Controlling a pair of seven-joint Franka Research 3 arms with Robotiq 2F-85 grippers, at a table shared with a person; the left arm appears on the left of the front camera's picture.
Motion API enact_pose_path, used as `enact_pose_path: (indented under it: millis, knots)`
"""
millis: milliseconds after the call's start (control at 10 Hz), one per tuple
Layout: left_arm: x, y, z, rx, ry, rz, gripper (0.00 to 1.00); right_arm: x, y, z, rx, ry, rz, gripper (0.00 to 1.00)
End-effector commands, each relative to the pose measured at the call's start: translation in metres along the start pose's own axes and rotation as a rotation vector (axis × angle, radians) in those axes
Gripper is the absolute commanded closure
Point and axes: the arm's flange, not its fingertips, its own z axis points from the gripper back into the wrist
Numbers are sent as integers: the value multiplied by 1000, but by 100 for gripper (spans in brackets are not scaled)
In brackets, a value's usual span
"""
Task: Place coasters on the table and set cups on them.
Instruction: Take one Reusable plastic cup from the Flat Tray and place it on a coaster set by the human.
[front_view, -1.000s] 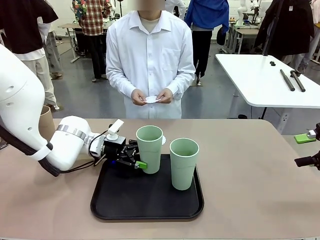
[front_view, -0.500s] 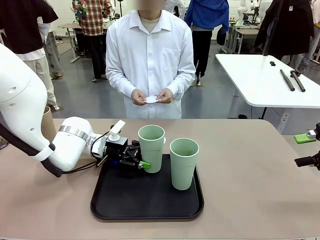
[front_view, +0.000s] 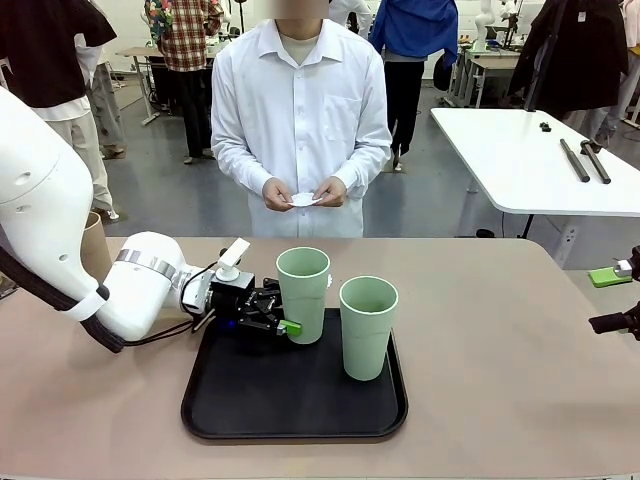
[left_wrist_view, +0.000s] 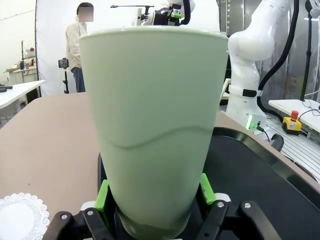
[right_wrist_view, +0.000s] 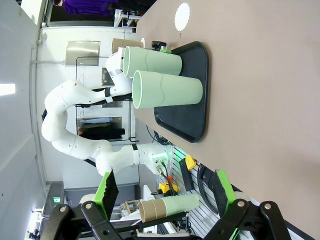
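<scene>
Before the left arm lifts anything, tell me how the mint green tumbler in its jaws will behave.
The tall, pale mint green tapered tumbler is clamped near its base, so it may lean or tip if swung fast. Its matte wall sits between green pads, so slipping seems unlikely. Nothing shows inside it, so it is probably light.

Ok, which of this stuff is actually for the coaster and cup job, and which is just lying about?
For the job: held mint cup in the left claw; other mint cup; tan cup; coaster on the table; second coaster in the person's hands.
Lying about: tray; dark tools on the white table.
</scene>
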Motion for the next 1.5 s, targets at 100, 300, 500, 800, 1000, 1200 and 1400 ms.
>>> enact_pose_path:
  millis: [100,300,500,800,1000,1200,1400]
  knots:
    - [64,-20,21,59,-8,-7,100,1,0,0,17,-2,5,0]
    - [108,-27,29,86,-13,-37,100,1,0,0,17,-2,5,0]
    - [127,-27,30,113,-35,-38,100,1,0,0,17,-2,5,0]
    - [115,-20,31,63,3,-52,100,1,0,0,17,-2,5,0]
    - [122,-1,32,88,-7,-44,19,1,0,0,17,-2,5,0]
    - [107,48,27,109,16,-36,19,1,0,0,17,-2,5,0]
    - [83,95,26,139,41,1,19,1,0,0,17,-2,5,0]
